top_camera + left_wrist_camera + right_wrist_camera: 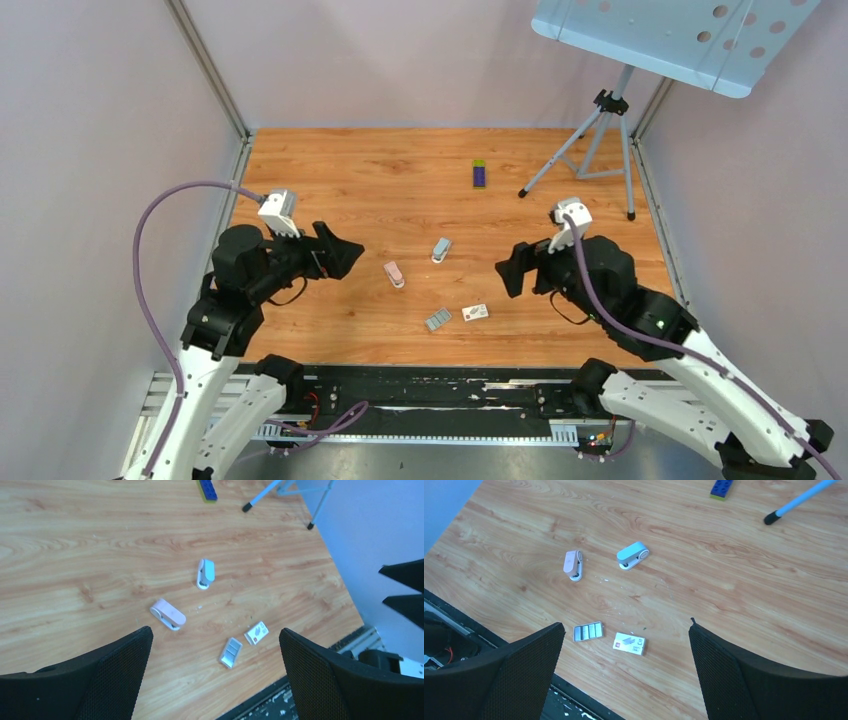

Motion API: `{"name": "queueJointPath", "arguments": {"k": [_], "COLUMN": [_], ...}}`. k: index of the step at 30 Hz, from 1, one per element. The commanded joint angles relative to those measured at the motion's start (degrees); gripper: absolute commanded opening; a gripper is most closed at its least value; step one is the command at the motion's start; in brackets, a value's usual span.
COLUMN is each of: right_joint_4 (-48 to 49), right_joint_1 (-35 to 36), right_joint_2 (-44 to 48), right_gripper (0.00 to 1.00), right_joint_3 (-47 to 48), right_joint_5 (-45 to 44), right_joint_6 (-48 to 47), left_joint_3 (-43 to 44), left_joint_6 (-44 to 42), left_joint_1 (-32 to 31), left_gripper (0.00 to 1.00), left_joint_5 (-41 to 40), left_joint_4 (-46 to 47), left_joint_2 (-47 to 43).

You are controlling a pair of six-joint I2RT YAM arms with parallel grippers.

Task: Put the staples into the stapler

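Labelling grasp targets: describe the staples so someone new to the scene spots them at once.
On the wooden table, look near the middle of the near edge. The staples are the small flat block there, closer to that edge than the pink stapler and the blue stapler. Ridged grey metal sets them apart from the white card just to their right.

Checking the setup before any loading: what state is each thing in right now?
Left gripper: open, empty.
Right gripper: open, empty.
Pink stapler: shut, on the table.
Blue stapler: shut, on the table.
Staples: loose on the table, not loaded.
Card: flat beside the staples, apart.
Box: flat, far side.
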State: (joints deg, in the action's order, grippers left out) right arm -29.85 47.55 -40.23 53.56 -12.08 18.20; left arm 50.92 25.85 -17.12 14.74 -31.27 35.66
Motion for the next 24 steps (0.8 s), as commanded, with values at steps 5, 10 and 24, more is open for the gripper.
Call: {"name": "queueJointPath", "arguments": {"k": [5, 10, 24], "right_joint_4": [-9.72, -10.58, -9.48], "right_joint_1": [-0.47, -0.44, -0.49], "right_joint_2": [8.32, 9.69, 8.02], "right_gripper": [1.00, 1.00, 1.00], "right_joint_3": [-0.26, -0.50, -0.71], "right_joint_5": [-4.00, -4.56, -5.83], "right_joint_6": [4.15, 6.24, 5.96], "left_joint_3": [-4.86, -4.68, -5.67], "left_joint_6": [3.41, 3.74, 5.03], "left_joint_1": [-0.28, -0.28, -0.28], "left_gripper": [1.00, 1.00, 1.00], "left_joint_5": [7.17, 5.79, 3.38], "left_joint_4": [2.30, 2.02, 2.42], "left_joint_2": [-7.07, -10.80, -14.39]}}
